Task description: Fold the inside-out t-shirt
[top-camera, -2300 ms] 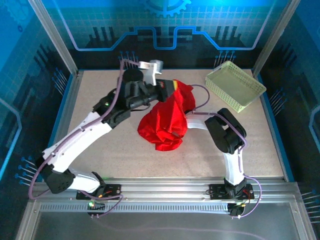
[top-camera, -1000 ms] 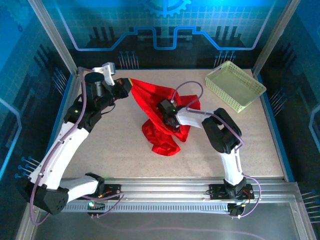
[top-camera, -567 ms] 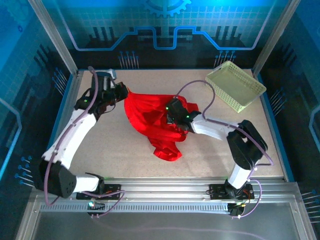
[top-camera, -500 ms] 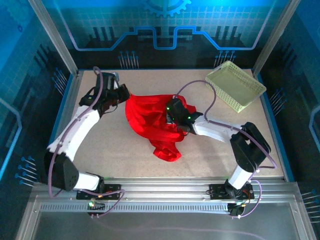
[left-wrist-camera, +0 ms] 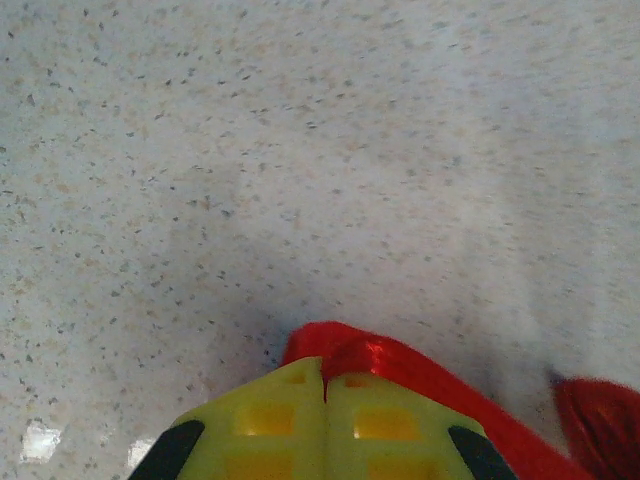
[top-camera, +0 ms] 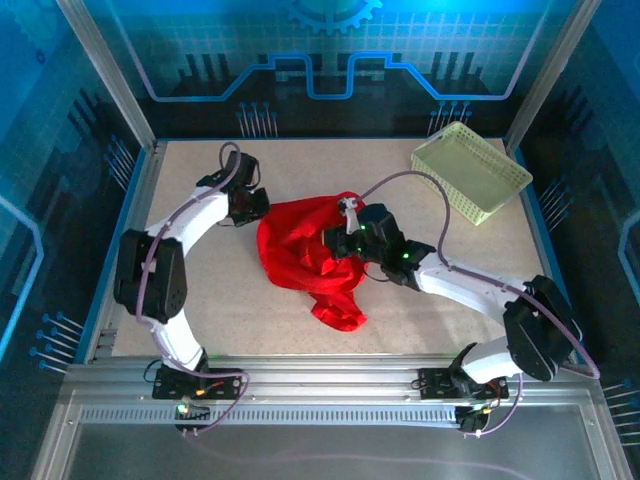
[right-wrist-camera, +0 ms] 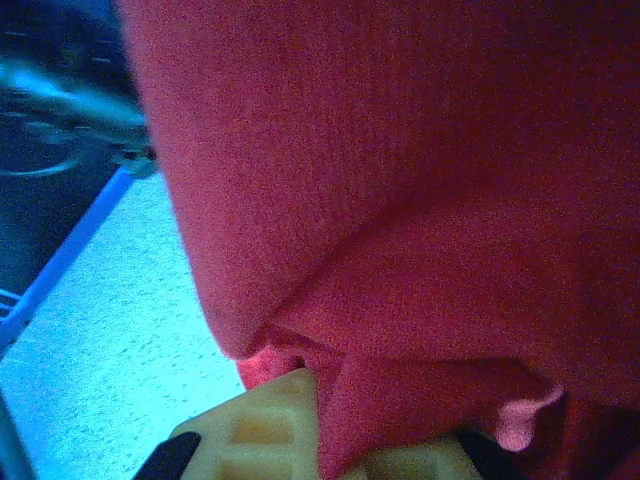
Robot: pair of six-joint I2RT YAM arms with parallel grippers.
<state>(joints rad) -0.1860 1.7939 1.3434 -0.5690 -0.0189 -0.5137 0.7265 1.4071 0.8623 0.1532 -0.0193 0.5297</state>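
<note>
With jaws closed on cloth, the left gripper [top-camera: 252,204] [left-wrist-camera: 325,378] should let go and move in to the right gripper [top-camera: 337,241] [right-wrist-camera: 322,405] to take the bunched red t-shirt [top-camera: 298,252] held up there, while the right gripper keeps hold.

Left claw [left-wrist-camera: 325,375] clamped, right claw [right-wrist-camera: 332,438] clamped
</note>
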